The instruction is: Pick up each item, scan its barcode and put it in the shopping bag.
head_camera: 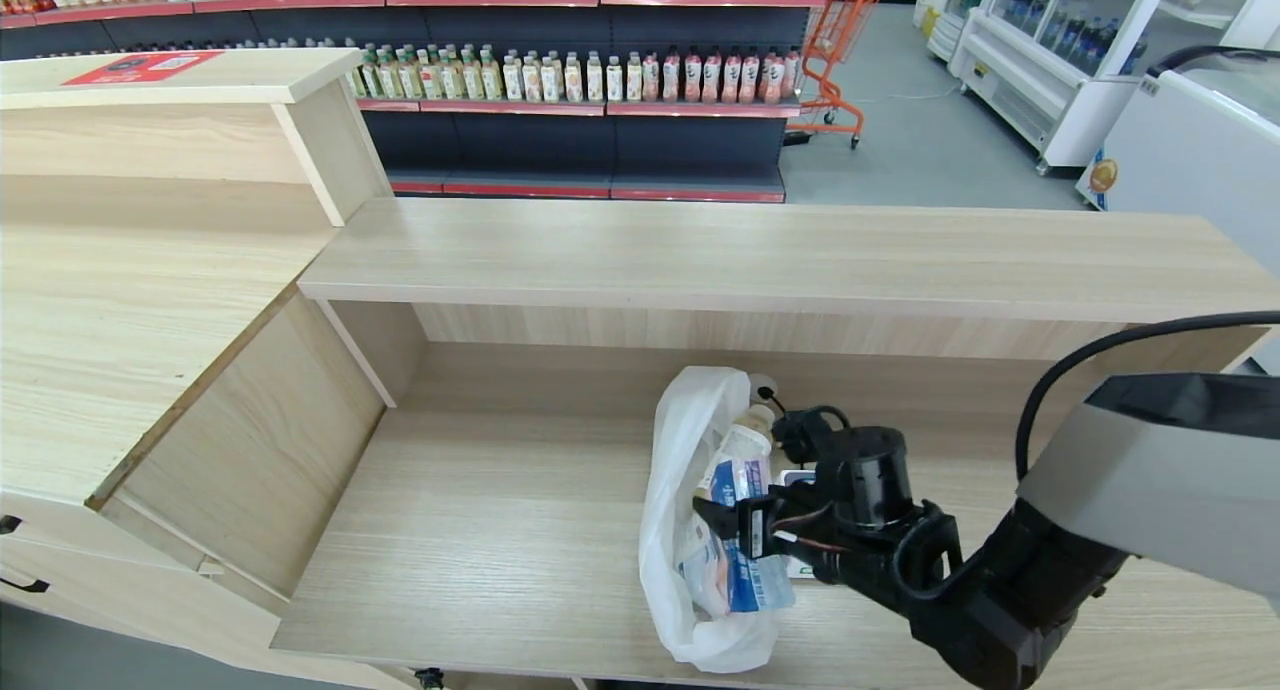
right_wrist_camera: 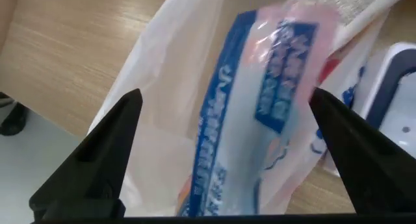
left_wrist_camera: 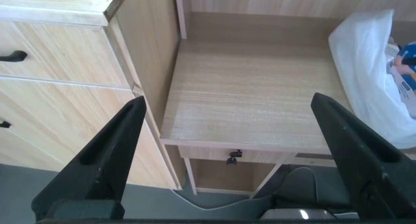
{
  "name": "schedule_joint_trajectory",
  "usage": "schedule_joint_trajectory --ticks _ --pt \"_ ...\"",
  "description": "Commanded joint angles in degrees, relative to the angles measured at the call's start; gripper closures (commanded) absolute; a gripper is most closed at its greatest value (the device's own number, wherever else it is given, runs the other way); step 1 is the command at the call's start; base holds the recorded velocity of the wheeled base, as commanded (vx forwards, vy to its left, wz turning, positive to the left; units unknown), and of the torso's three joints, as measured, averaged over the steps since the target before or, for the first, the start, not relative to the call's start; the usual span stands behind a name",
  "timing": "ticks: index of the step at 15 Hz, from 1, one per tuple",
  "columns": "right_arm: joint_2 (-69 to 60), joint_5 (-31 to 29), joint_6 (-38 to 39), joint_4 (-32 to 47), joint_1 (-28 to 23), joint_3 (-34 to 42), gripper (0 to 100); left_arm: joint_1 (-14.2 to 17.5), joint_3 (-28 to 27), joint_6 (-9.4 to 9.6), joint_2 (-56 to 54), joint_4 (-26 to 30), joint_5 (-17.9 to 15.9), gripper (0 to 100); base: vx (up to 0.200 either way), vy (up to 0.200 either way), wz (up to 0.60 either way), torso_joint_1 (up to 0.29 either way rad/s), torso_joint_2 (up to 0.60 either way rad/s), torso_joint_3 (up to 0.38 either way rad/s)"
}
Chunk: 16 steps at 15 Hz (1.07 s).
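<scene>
Shopping bag (head_camera: 665,490): white, translucent film, standing on the lower worktop (head_camera: 480,540), mouth open towards the right arm.

Head view. Contents: a blue-and-pink packet (head_camera: 740,570) and a capped bottle (head_camera: 752,438), both lying aslant in the bag. Right pincer (head_camera: 735,535) sits at the bag's mouth, just beside the packet. This placement reads as the bagging step, with goods already inside. The worktop is pale wood laminate, recessed beneath an upper ledge (head_camera: 780,255). In the room behind are shop shelves (head_camera: 580,75) of bottled drinks, an orange trolley (head_camera: 835,40) and glass-fronted chillers (head_camera: 1050,40).

Left wrist view. Left pincer (left_wrist_camera: 234,165) is spread wide and carries nothing. It hangs off the worktop's (left_wrist_camera: 247,94) front edge, near the drawers (left_wrist_camera: 45,94) and well apart from the bag (left_wrist_camera: 364,49). It is judged to be parked clear of the working arm.

Right wrist view. Right pincer (right_wrist_camera: 221,159) has its fingers set wide, with the packet (right_wrist_camera: 260,100) and bag film (right_wrist_camera: 156,94) between them. No finger touches either, so nothing is gripped.
</scene>
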Motion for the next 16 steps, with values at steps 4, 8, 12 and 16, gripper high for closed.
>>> schedule_joint_trajectory --ticks 4,8,12,16 --pt "-17.7 2.3 -0.7 8.3 -11.5 5.1 0 -0.1 0.0 0.00 0.0 0.0 0.0 0 0.000 0.000 0.00 0.000 0.00 0.000" --pt "-35.7 2.2 -8.3 20.1 -18.5 10.9 0 0.0 0.0 0.00 0.0 0.0 0.0 0 0.000 0.000 0.00 0.000 0.00 0.000" --pt "-57.7 -4.7 -11.6 34.3 -20.7 16.0 0 0.0 0.0 -0.09 0.0 0.0 0.0 0 0.000 0.000 0.00 0.000 0.00 0.000" --pt "-80.8 -9.2 -10.9 47.7 -21.9 26.8 0 0.0 0.0 0.00 0.0 0.0 0.0 0 0.000 0.000 0.00 0.000 0.00 0.000"
